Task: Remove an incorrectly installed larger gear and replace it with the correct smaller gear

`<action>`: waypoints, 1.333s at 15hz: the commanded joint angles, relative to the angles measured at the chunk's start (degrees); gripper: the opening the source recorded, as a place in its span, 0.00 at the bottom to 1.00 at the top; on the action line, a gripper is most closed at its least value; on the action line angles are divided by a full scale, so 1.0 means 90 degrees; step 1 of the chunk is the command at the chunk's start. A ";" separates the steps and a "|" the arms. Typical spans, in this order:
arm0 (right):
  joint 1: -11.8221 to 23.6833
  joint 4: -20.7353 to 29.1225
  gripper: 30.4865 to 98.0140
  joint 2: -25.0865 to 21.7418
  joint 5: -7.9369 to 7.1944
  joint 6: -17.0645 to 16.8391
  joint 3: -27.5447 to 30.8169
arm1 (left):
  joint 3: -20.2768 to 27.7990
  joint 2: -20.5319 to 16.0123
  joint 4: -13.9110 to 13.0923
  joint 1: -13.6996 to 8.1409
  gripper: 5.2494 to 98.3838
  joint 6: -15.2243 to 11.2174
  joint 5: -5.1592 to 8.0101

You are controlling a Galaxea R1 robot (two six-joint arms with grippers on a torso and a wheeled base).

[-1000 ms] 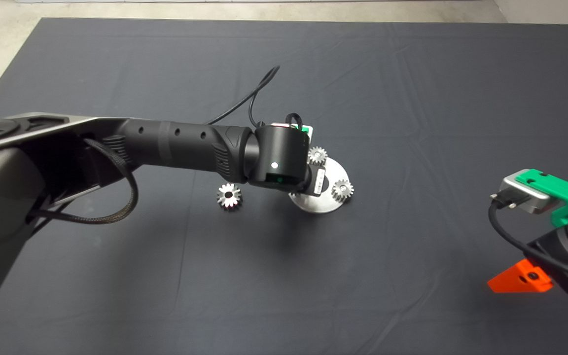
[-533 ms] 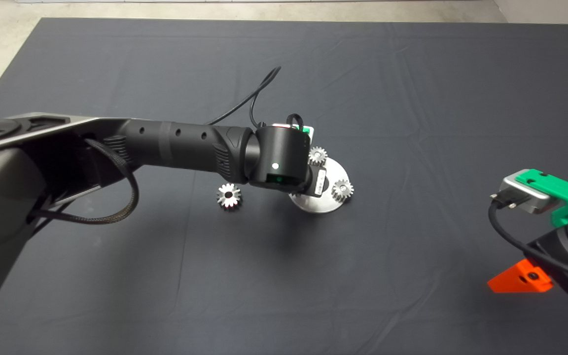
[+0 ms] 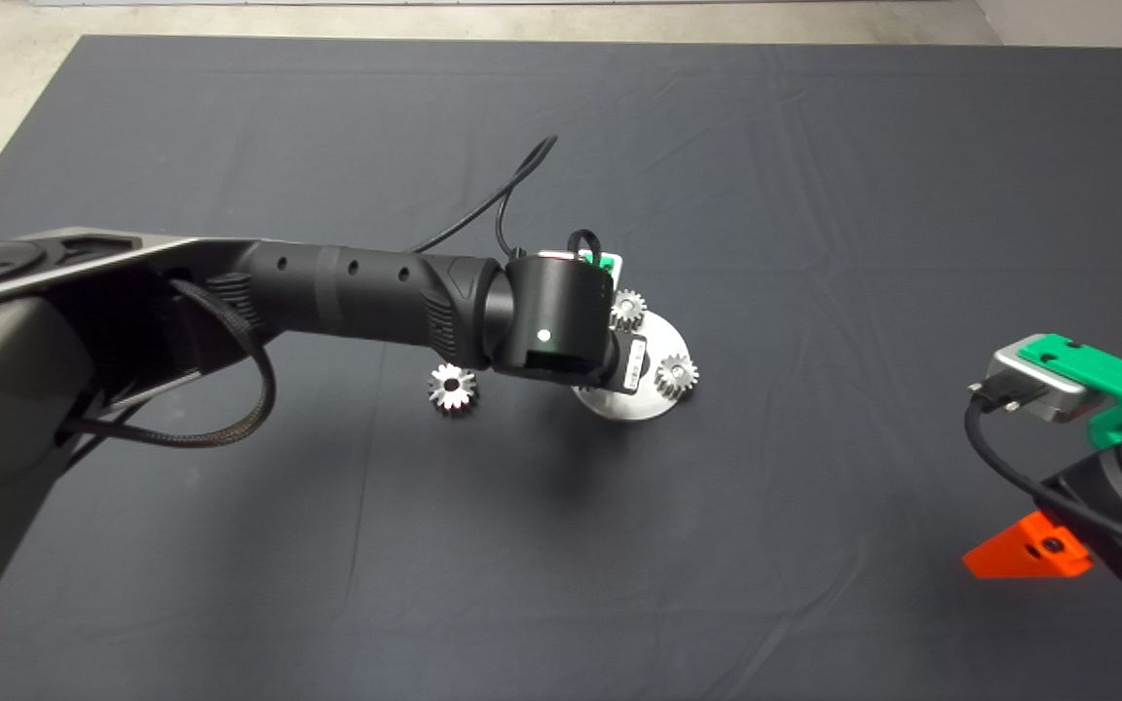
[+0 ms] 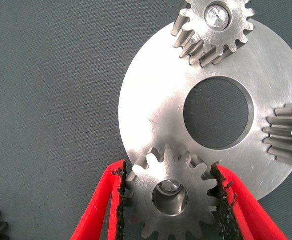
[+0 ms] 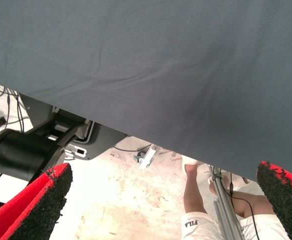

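Left hand (image 4: 169, 192): reaches in from the left side of the worktop (image 3: 814, 195) and sits over the round metal plate (image 4: 160, 110). Its two red fingers (image 4: 98, 210) are clenched on the smaller gear (image 4: 169, 195), one black pad on each side of the teeth.
Smaller gear: held at the rim of the plate, lying flat with its centre bore facing the wrist camera. Whether it is seated on a pin or only resting there cannot be told.
Round metal plate: one, silver, lying on the dark mat near mid-worktop, with one large round hole in its middle.
Small gears at the plate: three in all. One is in the left hand's grip; a second (image 4: 213, 27) stands on a pin at the rim; a third (image 4: 288, 135) shows only partly at the picture's edge.
Larger gear (image 3: 451, 387): one, shiny, with long pointed teeth. It lies flat on the mat beside the plate, apart from it, and partly under the left arm in the head view.
Gear total: four, made up of three small and one larger.
Right hand (image 5: 160, 200): parked at the lower right edge of the worktop, fingers spread wide and grasping nothing.
Right wrist view: shows the mat edge, the floor and a person's legs (image 5: 195, 205).
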 commanded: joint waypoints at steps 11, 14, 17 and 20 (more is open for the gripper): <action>0.0127 0.0221 0.99 -0.0024 -0.0737 0.0002 0.0023 | -0.0029 0.0065 0.0095 0.0056 0.32 0.0046 0.0276; 0.0127 0.0223 0.99 -0.0024 -0.0739 0.0002 0.0023 | -0.0029 0.0074 0.0154 0.0066 0.32 0.0046 0.0276; 0.0127 0.0223 0.99 -0.0024 -0.0737 0.0002 0.0023 | -0.0010 0.0074 0.0163 0.0086 0.32 0.0046 0.0285; 0.0123 0.0217 0.99 -0.0024 -0.0747 0.0002 0.0023 | 0.0010 0.0045 0.0173 0.0086 0.32 0.0046 0.0285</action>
